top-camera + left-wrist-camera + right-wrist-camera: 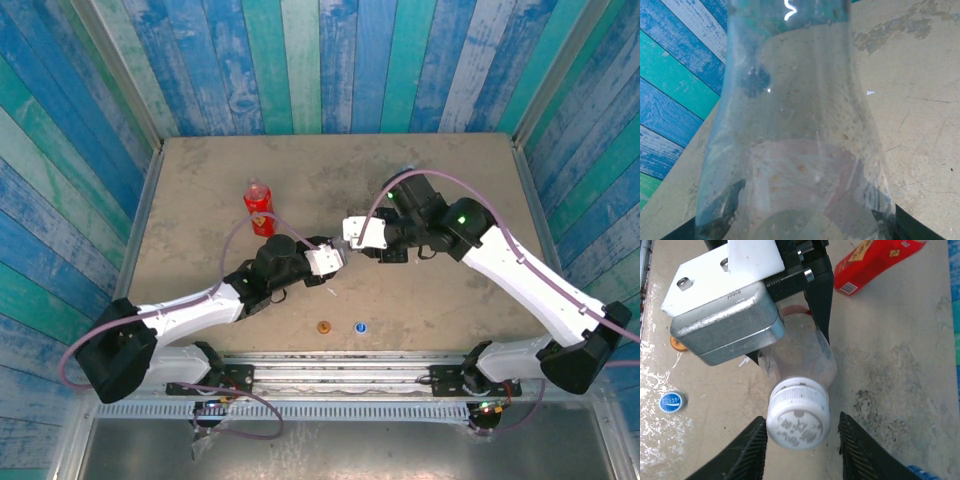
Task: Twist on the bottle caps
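Observation:
My left gripper is shut on a clear bottle with a red label and holds it above the table's middle. The bottle's neck points at my right gripper. A white cap sits on the neck. The right gripper stands open around that cap: its left finger is at the cap's side, and a gap shows at the right finger. A clear-topped bottle with a red and yellow label stands at the back left. The orange cap and the blue cap lie loose near the front edge.
A small white scrap lies on the table just in front of the left gripper. Blue and green plank walls close in the back and both sides. A metal rail runs along the front edge.

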You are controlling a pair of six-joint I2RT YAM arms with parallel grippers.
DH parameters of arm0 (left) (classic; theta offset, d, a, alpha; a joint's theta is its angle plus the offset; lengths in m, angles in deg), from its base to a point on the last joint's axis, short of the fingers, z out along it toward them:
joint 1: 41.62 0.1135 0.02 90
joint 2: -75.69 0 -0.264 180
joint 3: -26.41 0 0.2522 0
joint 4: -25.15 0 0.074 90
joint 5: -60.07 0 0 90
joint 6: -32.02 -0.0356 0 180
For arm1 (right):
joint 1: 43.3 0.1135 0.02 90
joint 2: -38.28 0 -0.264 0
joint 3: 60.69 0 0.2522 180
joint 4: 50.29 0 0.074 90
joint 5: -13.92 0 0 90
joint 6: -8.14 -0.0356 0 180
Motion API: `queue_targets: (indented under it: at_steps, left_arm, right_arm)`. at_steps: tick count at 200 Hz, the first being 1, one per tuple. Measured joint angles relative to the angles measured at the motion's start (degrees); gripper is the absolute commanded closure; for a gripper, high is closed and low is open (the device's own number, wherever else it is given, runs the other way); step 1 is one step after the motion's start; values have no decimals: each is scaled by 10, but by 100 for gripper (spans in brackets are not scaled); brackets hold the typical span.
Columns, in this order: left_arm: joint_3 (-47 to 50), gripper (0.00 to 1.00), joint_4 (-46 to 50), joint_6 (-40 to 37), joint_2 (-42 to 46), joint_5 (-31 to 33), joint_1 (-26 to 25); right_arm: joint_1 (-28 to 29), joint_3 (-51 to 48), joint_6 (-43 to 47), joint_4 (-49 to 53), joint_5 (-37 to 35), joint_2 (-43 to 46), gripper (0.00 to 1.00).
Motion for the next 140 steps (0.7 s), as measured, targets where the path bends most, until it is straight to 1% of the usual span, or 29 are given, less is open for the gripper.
queue_targets:
  at_steps: [29,33,44,49,64,84,96,106,115,127,140]
  left_arm:
    - [0,45,3,1,0,0,0]
    - [0,46,3,2,0,0,0]
    - [-1,55,6,7,0,-2,0]
    - [-1,57,7,10,0,-2,0]
    - [-4,57,11,19,0,-2,0]
    - [-6,56,12,34,0,0,2]
    - [-6,56,9,46,0,0,3]
    - [-6,57,4,58,0,0,3]
    - [-6,58,-1,69,0,0,3]
    - [-6,59,-6,77,0,-2,3]
    - [-6,61,-10,79,0,-5,2]
  right_arm:
    - [0,1,0,3,4,-3,83]
    - [0,1,-2,3,4,-3,85]
    - [0,1,-21,3,0,-3,89]
    - [0,1,-35,3,-2,-3,91]
    - [2,1,-113,-3,-16,-3,96]
    - [8,1,-275,-16,-37,-2,97]
    - [10,1,-394,-25,-42,-2,97]
    - [10,0,-500,-34,-43,1,94]
    - [9,-6,-570,-45,-42,6,92]
    - [7,-15,-634,-58,-42,15,87]
    - [5,-27,-658,-69,-42,26,75]
